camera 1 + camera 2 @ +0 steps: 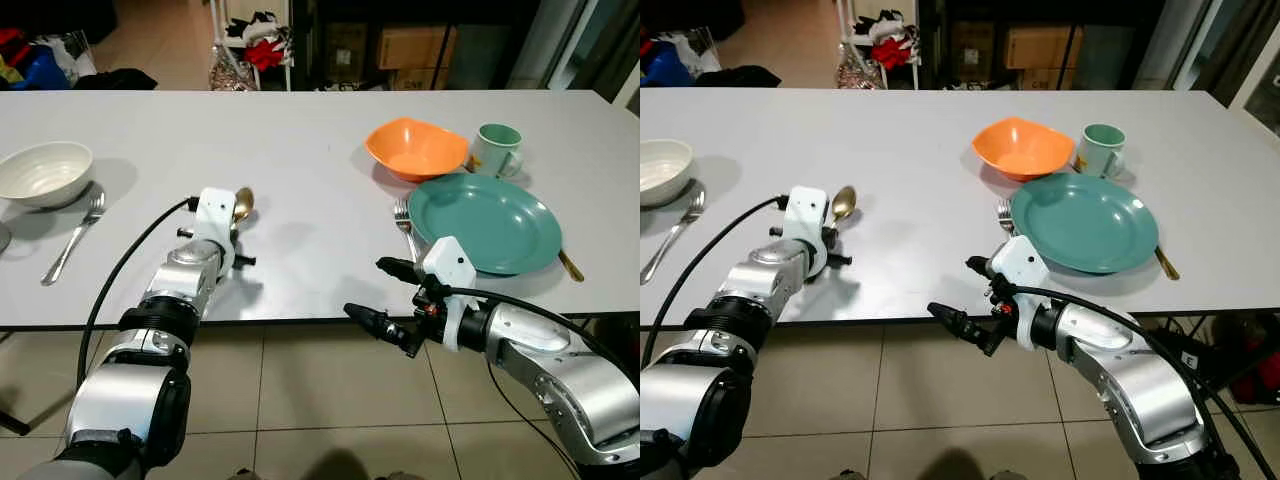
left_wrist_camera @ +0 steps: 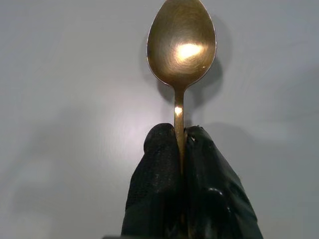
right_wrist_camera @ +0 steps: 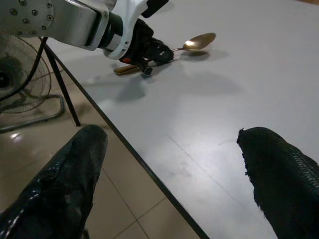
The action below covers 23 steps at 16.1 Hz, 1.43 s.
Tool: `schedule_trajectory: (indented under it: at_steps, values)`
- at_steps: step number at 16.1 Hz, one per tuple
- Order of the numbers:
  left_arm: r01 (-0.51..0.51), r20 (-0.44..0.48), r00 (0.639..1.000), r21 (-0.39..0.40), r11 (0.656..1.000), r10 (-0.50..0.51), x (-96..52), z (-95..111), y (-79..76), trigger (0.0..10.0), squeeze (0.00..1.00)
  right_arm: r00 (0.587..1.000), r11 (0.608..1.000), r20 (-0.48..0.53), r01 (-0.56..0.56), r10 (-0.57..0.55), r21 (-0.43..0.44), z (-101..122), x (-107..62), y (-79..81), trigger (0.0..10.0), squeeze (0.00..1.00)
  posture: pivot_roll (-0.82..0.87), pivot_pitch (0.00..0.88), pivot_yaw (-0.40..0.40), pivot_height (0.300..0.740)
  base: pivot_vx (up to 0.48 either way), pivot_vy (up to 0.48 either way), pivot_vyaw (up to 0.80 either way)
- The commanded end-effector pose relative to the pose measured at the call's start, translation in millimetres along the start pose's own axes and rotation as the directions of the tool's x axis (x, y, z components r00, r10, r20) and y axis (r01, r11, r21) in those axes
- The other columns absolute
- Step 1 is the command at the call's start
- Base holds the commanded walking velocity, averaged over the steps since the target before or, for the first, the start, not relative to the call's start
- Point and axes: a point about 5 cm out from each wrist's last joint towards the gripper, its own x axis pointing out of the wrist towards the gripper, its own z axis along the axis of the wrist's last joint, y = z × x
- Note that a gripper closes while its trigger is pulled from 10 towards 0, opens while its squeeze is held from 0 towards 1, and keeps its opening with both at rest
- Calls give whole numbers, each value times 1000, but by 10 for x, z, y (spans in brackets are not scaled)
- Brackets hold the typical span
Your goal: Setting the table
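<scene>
Worktop (image 1: 300,150), white: my left gripper (image 2: 182,149) clamped on the handle of a gold spoon (image 2: 182,45), bowl end forward, low over the near-left area. My right gripper (image 1: 385,290) at the near edge, fingers spread wide, holding nothing. Green plate (image 1: 490,222) with fork (image 1: 403,222) beside it; orange bowl (image 1: 415,148) and green mug (image 1: 497,148) behind; white bowl (image 1: 45,172) far left

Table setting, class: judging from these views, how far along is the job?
Done, it seems: the teal plate has a fork beside it, an orange bowl and mug behind; the white bowl has its fork too. In hand: the left gripper pinches a gold spoon over the table. Left: placing it. The right gripper is open.
</scene>
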Motion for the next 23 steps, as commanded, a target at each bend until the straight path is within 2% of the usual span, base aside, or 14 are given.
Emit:
schedule_trajectory:
  at_steps: [1,10,12,16,18,19,20,21,22,23]
  values:
    - [-26,13,1000,16,1000,26,5,78,46,10000,0,1000,999,18,-19,20,-36,105,1,15,10000,0,-187,48,28,740,0,0,0]
    - [-51,-6,999,-10,999,51,48,58,-1,10000,0,999,998,16,-42,43,-44,132,38,29,10000,0,-185,58,21,740,0,0,0]
    - [-53,-5,999,-23,998,52,51,73,-14,10000,1000,999,998,17,-44,45,-44,135,44,32,10000,0,-185,58,21,740,0,0,0]
    - [-48,6,999,-21,999,48,53,94,-27,10000,1000,999,998,23,-44,45,-42,141,49,37,10000,0,-189,57,26,740,0,0,0]
    - [-53,37,998,-33,998,55,49,166,-20,10000,1000,999,998,30,-40,41,-40,145,45,39,10000,0,-184,51,29,740,0,0,0]
    - [-97,159,981,-84,992,109,4,412,57,10000,922,998,1000,69,-4,5,-10,178,12,26,10000,0,-185,45,38,740,0,0,0]
    - [-124,261,953,-130,984,155,-66,580,115,10000,353,996,1000,90,22,-23,17,193,-14,20,10000,0,-181,36,43,740,0,0,0]
    - [-109,346,923,-183,977,168,-164,690,130,10000,0,995,999,92,39,-42,33,187,-29,20,10000,0,-180,34,44,740,0,0,0]
    - [-68,460,879,-140,988,125,-400,763,85,10000,0,990,994,102,89,-95,62,172,-45,7,10000,0,-166,29,49,740,0,0,0]
    - [-13,515,853,-144,990,86,-679,698,-5,10000,0,981,987,111,156,-159,35,148,-51,-9,10000,0,-156,23,52,740,0,0,0]
